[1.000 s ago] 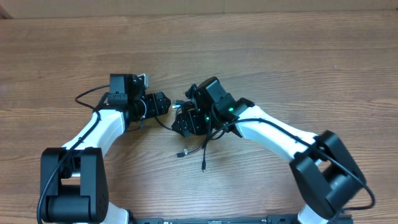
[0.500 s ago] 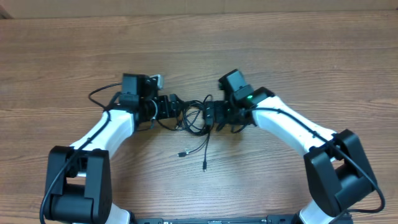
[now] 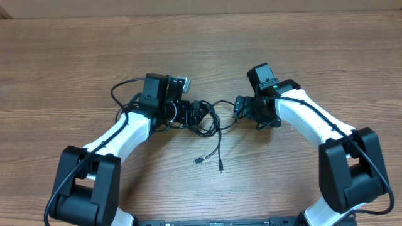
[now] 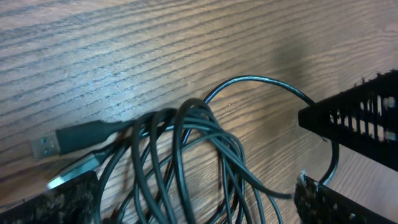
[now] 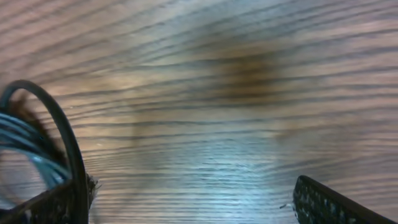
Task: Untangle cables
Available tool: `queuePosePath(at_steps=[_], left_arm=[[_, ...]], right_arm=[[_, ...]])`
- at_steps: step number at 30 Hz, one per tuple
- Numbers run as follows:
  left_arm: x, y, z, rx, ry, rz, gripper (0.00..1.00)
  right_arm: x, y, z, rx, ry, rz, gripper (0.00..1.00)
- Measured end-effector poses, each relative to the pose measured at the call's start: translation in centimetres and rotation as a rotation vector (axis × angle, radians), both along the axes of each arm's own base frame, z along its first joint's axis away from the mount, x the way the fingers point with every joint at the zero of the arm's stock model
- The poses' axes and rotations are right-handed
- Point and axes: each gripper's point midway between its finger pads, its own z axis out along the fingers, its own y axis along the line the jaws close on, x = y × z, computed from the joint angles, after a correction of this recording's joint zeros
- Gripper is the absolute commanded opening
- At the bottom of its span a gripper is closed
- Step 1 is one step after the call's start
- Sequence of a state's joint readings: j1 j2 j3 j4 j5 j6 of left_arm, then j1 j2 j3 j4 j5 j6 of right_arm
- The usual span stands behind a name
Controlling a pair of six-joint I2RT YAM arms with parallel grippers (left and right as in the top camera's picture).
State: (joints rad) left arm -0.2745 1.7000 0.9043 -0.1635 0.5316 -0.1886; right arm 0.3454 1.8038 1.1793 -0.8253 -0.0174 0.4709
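Observation:
The cables [image 3: 208, 119] are a tangled bunch of thin black cords in the middle of the table. Two loose plug ends [image 3: 198, 161] trail toward the front. My left gripper [image 3: 192, 113] is open at the bunch's left side. In the left wrist view the cables [image 4: 186, 155] run between the wide-apart jaws [image 4: 193, 205], and a silver-tipped USB plug [image 4: 55, 142] lies to the left. My right gripper [image 3: 241, 108] is open just right of the bunch. One cable loop [image 5: 59, 124] curves past its left finger, and only bare wood shows between its jaws [image 5: 193, 205].
The wooden table [image 3: 314, 56] extends around both arms. A thicker black wire [image 3: 122, 89] loops out beside the left arm's wrist. The right gripper's finger [image 4: 364, 115] shows at the right edge of the left wrist view.
Both grippers have moved to the right, and the cable bunch and its loose ends have shifted right with them. The right gripper has moved off the bunch, drawing one loop out sideways.

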Motion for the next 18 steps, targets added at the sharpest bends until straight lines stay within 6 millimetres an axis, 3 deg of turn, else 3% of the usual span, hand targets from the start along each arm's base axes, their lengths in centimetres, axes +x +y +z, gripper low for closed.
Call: queuePosePath(at_steps=[9, 12, 18], left_arm=[[0.1, 1.8, -1.3, 0.112, 0.009, 0.051, 0.97], [0.3, 2.2, -1.5, 0.136, -0.003, 0.060, 0.97], [0.5, 2.0, -1.5, 0.159, -0.023, 0.055, 0.85]], right_arm=[[0.9, -3.2, 0.0, -0.031, -0.003, -0.082, 1.00], [1.3, -2.3, 0.1, 0.047, -0.007, -0.081, 1.00], [1.7, 2.5, 1.2, 0.264, -0.021, -0.006, 1.00]])
